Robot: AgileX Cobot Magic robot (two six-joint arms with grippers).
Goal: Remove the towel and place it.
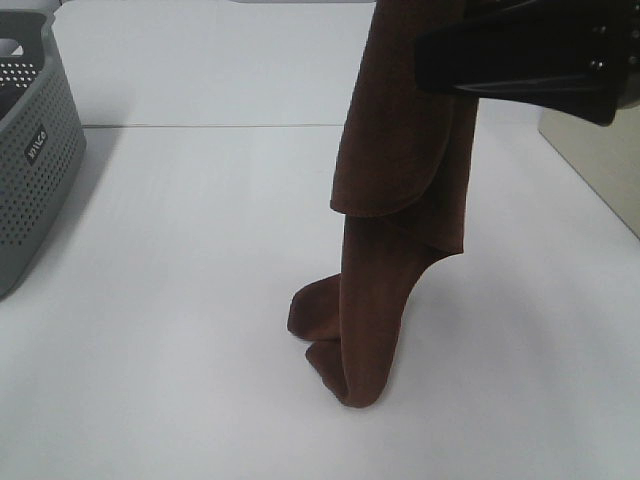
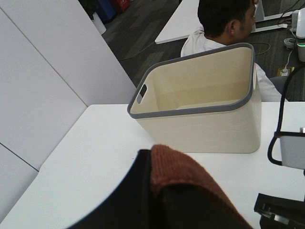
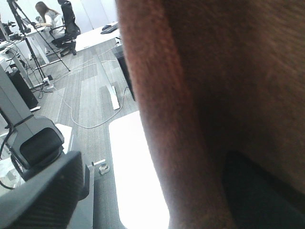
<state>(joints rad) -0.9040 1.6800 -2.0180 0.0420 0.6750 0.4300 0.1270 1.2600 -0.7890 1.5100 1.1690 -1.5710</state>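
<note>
The dark brown towel (image 1: 400, 150) hangs in a long fold from above the top edge of the exterior high view. Its lower end rests bunched on the white table (image 1: 180, 320). My right gripper (image 1: 440, 55) reaches in from the upper right, pressed into the towel high up. In the right wrist view the towel (image 3: 214, 95) fills most of the picture, with a dark finger (image 3: 262, 191) behind it. In the left wrist view my left gripper (image 2: 155, 191) is shut on a fold of the towel (image 2: 178, 167). The left gripper is out of the exterior high view.
A grey perforated basket (image 1: 30, 150) stands at the table's left edge. A cream bin with a grey rim (image 2: 200, 129) stands on the right side, its corner showing in the exterior high view (image 1: 600, 160). A seated person (image 2: 224, 19) is behind it.
</note>
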